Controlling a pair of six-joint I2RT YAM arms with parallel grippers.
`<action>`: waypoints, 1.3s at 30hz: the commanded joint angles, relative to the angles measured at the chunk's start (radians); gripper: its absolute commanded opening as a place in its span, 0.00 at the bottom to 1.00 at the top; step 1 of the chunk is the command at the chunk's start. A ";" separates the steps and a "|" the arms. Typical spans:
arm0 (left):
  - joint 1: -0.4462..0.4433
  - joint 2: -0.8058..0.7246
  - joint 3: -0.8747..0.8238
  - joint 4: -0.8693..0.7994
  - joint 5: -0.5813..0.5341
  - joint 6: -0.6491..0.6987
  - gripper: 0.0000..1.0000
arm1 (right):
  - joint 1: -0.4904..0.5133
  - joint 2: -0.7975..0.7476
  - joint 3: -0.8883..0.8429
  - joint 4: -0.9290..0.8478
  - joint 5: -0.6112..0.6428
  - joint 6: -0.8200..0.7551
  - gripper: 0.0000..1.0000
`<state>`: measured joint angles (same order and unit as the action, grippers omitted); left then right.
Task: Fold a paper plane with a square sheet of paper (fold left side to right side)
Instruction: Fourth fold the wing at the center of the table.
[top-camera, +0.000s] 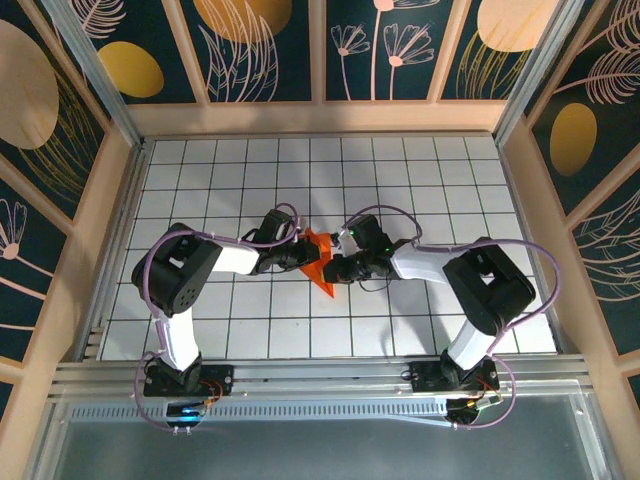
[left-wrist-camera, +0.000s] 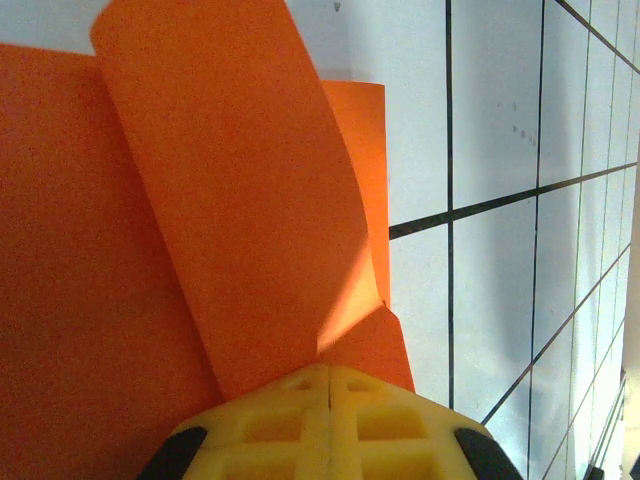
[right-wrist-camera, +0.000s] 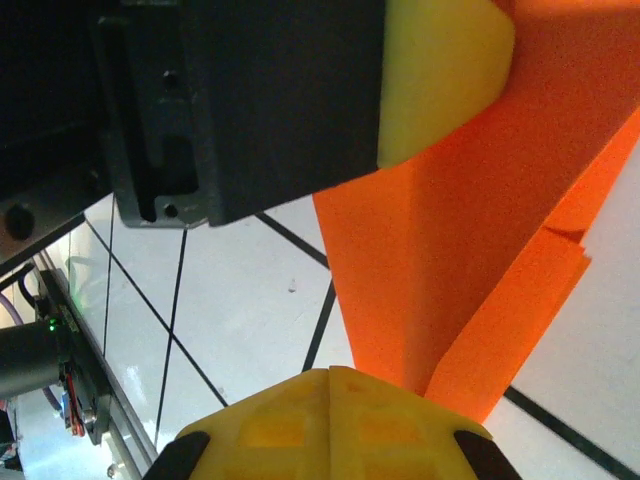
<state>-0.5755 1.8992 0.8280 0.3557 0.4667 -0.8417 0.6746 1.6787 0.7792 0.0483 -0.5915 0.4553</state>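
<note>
Gripping on the left: the left gripper (top-camera: 303, 257) reaches in from the bench's left side and meets the sheet of paper (top-camera: 325, 278) on its left. In the left wrist view its yellow fingers (left-wrist-camera: 285, 425) are pressed together with the orange sheet (left-wrist-camera: 230, 200) rising out from between them, so they are clamped on it.
Pressing on the right: the right gripper (top-camera: 340, 268) comes in from the right side and meets the same sheet on its right. In the right wrist view its yellow fingers (right-wrist-camera: 280, 425) are pressed together, and the orange wedge (right-wrist-camera: 450, 230) runs down behind them, so these only press against the paper.
Paper, place: about midway between the left and right edges of the bench (top-camera: 400, 170), a little nearer the near edge than the far one, between the two grippers.
Paper, shape: a narrow creased wedge, its pointed end toward the near edge in the top view. In the left wrist view a long flap curves up and away from the fingers, in front of a broader orange layer.
Grippers together: in the right wrist view the left gripper's black body and one yellow finger (right-wrist-camera: 440, 70) sit at the top, against the upper part of the paper.
Bench surface: white tiles with dark grid lines.
Surround: wooden frames holding dark panels with painted plants and yellow discs.
</note>
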 joint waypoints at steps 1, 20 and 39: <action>0.008 0.049 -0.026 -0.123 -0.106 0.024 0.00 | -0.006 0.035 0.027 0.029 0.012 0.010 0.00; 0.008 0.046 -0.025 -0.129 -0.111 0.026 0.00 | -0.017 0.050 -0.035 0.022 0.043 0.005 0.00; 0.008 0.039 -0.019 -0.123 -0.108 0.019 0.00 | -0.015 0.088 -0.039 -0.004 0.057 -0.005 0.00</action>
<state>-0.5755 1.8992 0.8288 0.3553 0.4637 -0.8417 0.6636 1.7439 0.7563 0.0727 -0.5678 0.4587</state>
